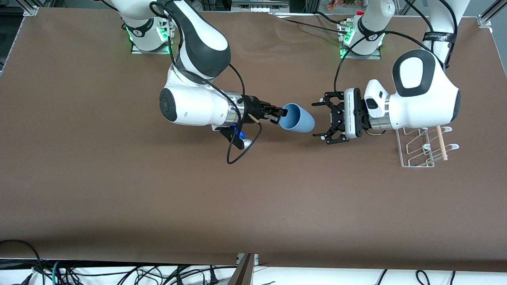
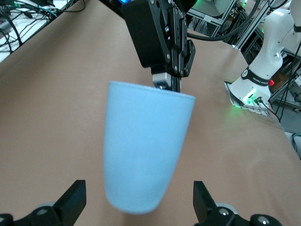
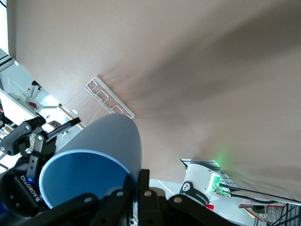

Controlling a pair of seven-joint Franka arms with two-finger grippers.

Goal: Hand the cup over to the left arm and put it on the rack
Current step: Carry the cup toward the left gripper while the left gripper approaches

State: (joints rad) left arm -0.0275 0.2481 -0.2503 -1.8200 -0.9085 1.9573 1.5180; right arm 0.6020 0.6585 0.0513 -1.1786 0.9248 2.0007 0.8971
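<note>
Black fingers of the right gripper (image 1: 280,114) pinch the rim of one light-blue cup (image 1: 298,118), holding it sideways in the air over the middle of the brown table (image 1: 119,190), its closed bottom pointing toward the left gripper (image 1: 325,120). That second gripper hangs just beside the cup's bottom without touching it, its two fingers spread wide, one on either side of the cup's line, as the left wrist view shows (image 2: 70,202). Two white arms are present: the right arm (image 1: 194,107), with a shiny silver wrist band, reaches in from its base, and the left arm (image 1: 420,93) does the same from its own end. One white wire rack (image 1: 416,148) with a single wooden dowel (image 1: 441,142) across it sits on the table toward the left arm's end, partly under that arm's wrist. A black strap on the left arm carries white lettering too small to read.
</note>
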